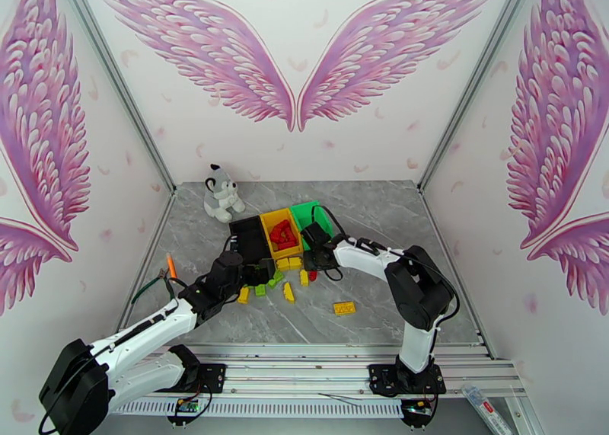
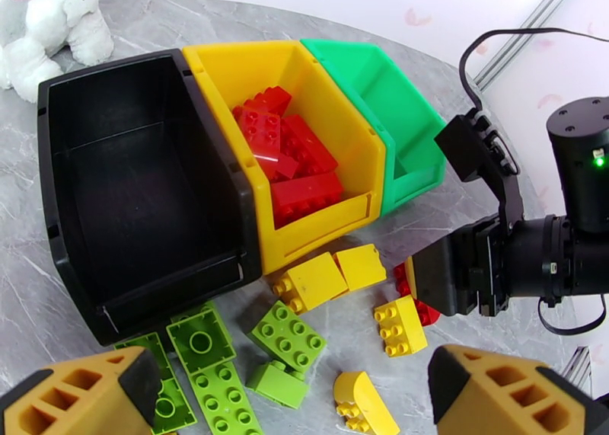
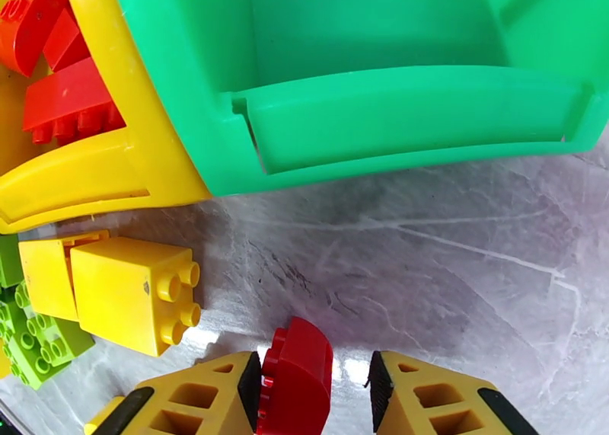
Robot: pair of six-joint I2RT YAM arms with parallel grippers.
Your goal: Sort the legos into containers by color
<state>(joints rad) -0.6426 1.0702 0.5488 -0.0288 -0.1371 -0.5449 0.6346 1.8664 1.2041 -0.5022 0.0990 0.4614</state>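
Partly cropped — red lego [image 3: 293,368] between right hand's [image 3: 314,377] fingers [image 3: 221,389], touching one.

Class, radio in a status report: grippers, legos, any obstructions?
Left gripper open above green legos. Right gripper open, fingers astride red lego. Yellow lego close beside, not touching.

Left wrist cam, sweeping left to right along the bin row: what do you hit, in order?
plush toy → black bin → yellow bin → green bin → right gripper
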